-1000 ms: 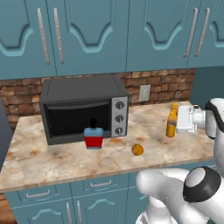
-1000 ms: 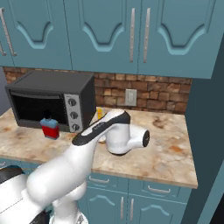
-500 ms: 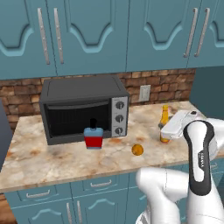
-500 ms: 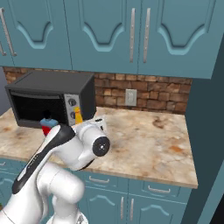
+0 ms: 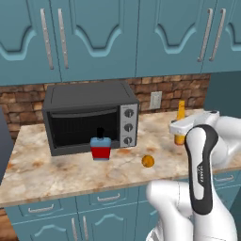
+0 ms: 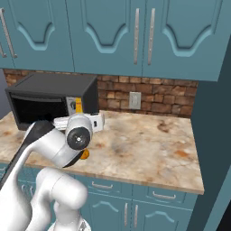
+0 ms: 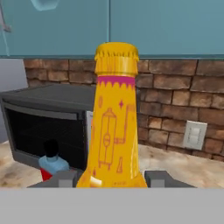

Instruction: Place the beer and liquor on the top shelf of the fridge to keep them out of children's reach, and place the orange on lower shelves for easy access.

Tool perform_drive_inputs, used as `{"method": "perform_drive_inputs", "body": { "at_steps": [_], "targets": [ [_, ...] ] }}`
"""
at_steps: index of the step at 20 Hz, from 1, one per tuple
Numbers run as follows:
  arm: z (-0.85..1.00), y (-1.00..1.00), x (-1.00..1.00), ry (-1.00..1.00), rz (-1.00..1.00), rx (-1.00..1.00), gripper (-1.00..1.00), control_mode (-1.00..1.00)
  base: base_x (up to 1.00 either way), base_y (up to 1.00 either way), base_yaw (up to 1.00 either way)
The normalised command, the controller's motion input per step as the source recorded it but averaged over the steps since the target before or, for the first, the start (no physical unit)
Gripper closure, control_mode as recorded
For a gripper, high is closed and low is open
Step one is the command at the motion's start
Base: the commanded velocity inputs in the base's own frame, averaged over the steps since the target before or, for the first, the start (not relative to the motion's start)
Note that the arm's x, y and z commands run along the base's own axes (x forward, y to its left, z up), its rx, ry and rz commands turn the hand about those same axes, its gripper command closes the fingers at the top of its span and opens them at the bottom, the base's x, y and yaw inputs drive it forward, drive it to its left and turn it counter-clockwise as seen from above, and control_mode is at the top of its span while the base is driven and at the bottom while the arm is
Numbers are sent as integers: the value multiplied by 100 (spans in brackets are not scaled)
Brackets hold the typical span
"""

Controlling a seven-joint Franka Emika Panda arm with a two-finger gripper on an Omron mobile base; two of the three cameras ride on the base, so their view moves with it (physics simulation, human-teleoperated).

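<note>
Half the beer point(image 5: 180, 123) hidden by arm, orange point(image 5: 148, 161) clear

The beer point(image 7: 114, 131) is amber-orange with a yellow cap, a magenta zigzag band under it and thin magenta line drawings down the neck. The liquor point(image 5: 100, 147) has a red body, light blue shoulders and a black cap. The orange point(image 5: 148, 161) is plain orange. The table point(image 5: 56, 172) is mottled beige-and-rust marble; the oven point(image 5: 89, 117) is black.
</note>
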Motion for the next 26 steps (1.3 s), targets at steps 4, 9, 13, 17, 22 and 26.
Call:
{"method": "perform_drive_inputs", "body": {
  "at_steps": [4,9,13,17,22,26],
  "targets": [
    [26,8,-15,1,-9,0,100,-100,0,0,0],
    [6,15,-13,0,-2,-1,100,-100,0,0,0],
    [0,3,-19,0,0,0,100,-100,0,0,0],
    [0,0,-14,0,0,0,100,100,-8,0,0],
    [0,0,0,0,0,0,100,100,-57,1,-13],
    [0,0,0,0,0,0,100,100,-89,-3,-37]
  ]
}}
